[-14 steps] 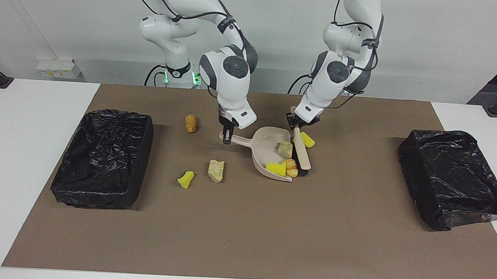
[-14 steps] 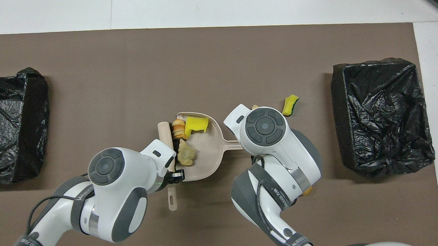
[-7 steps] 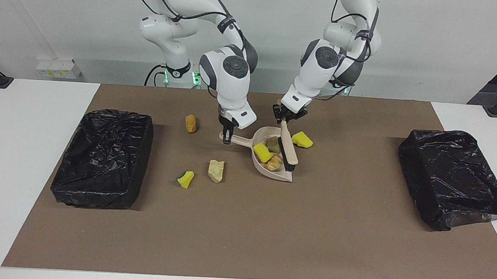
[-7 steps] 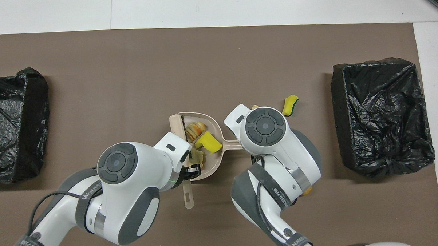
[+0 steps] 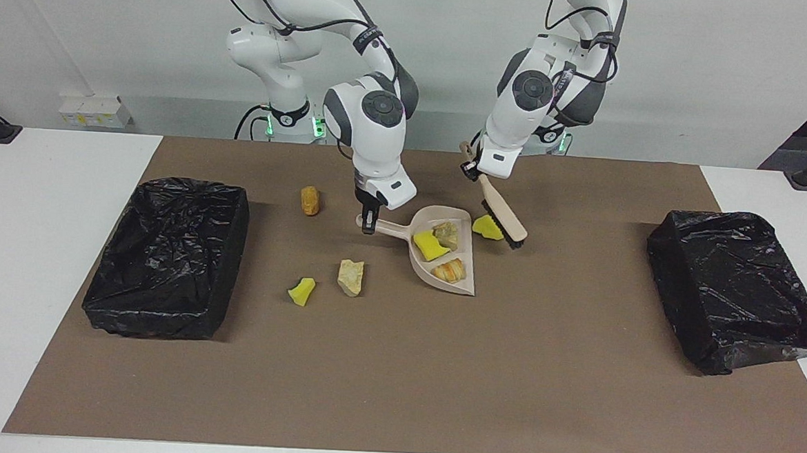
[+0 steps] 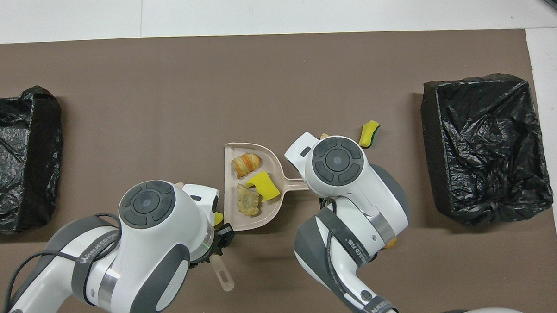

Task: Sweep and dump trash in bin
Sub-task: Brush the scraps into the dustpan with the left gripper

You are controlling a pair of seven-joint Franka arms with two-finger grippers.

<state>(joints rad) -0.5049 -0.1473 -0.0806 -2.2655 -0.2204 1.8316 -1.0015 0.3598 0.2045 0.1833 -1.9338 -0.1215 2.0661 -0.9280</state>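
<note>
1. The right claw is clamped shut on the handle of the beige dustpan, which lies flat on the brown mat covering the tabletop.
2. The left claw is closed tight on the handle of the beige brush. The brush hangs tilted, bristle end low, just beside the dustpan toward the left arm's end of the tabletop.
3. 3 pieces of the trash lie in the dustpan: a yellow sponge wedge, a pale rock-like lump and an orange-brown bread-like piece.
4. A 2nd yellow wedge lies on the mat just beside the dustpan's rim, under the brush head; whether the bristles touch it I cannot tell.
5. 3 more scraps lie on the mat toward the right arm's end from the dustpan: an orange-brown piece nearer to the robots than the dustpan's handle, and another pale lump and a small yellow wedge farther from the robots than the handle.
6. 2 bins lined with black bags flank the dustpan, well apart from it: one bin at the right arm's end and the other bin at the left arm's end.
</note>
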